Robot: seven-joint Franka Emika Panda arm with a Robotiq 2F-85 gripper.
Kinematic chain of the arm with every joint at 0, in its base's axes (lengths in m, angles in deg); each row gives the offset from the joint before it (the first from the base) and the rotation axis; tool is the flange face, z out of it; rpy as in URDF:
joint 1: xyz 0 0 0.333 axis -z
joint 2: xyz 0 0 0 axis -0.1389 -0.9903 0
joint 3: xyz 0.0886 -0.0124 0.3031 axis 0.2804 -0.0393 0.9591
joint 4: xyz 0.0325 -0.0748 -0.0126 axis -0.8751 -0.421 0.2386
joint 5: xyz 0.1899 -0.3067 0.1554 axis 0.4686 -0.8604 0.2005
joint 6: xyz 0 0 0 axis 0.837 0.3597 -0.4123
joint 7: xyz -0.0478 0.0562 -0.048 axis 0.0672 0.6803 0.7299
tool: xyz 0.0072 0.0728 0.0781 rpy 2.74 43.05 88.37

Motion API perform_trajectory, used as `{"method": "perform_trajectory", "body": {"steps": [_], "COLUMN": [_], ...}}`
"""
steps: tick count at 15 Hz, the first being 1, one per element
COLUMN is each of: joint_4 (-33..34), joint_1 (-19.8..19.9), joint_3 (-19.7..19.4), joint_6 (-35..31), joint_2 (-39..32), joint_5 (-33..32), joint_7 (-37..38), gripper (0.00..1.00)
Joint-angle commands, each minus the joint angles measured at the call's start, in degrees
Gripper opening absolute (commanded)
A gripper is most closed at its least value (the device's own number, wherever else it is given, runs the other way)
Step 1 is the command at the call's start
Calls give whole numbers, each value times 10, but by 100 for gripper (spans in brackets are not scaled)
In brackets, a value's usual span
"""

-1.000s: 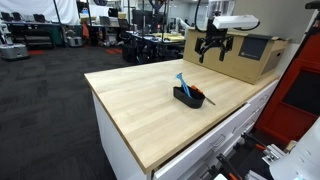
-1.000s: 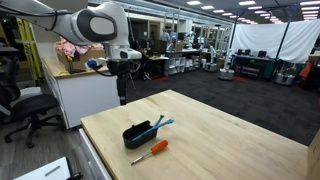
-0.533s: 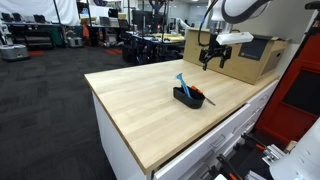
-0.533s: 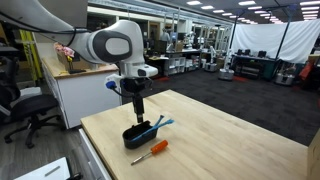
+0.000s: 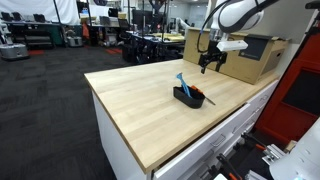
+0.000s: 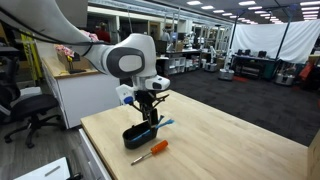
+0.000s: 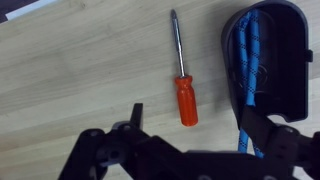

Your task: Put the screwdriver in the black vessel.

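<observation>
My gripper [image 6: 150,108] hangs open and empty above the black tray [image 6: 134,138]. Blue rope [image 6: 162,123] lies in the tray, end poking over the rim. Orange screwdriver [image 7: 182,90] lies on the desk [image 6: 230,140] beside it.

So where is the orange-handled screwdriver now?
In the wrist view the orange-handled screwdriver lies on the wooden table, left of the black tray, apart from it.

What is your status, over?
Gripper open, empty. Slim light-blue rope lies inside shallow black oblong tray. Orange-handled screwdriver on wooden table beside tray, not touching.
</observation>
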Motion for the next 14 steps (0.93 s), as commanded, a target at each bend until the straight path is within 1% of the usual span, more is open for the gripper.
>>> {"method": "perform_trajectory", "body": {"steps": [1, 2, 3, 5, 9, 10, 11, 14], "joint_4": [1, 0, -2, -15, -35, -43, -53, -68], "joint_1": [3, 0, -2, -8, -11, -11, -12, -2], "joint_3": [4, 8, 13, 21, 27, 23, 15, -1], "joint_6": [1, -1, -8, -31, -48, -59, -78, -108], "joint_2": [2, -7, -15, -25, -43, -44, -43, -46], "joint_5": [1, -6, -15, -21, -26, -18, 6, 3], "joint_7": [0, -5, 4, 8, 25, 15, -12, -25], "gripper": [100, 100, 100, 100, 100, 100, 100, 100]}}
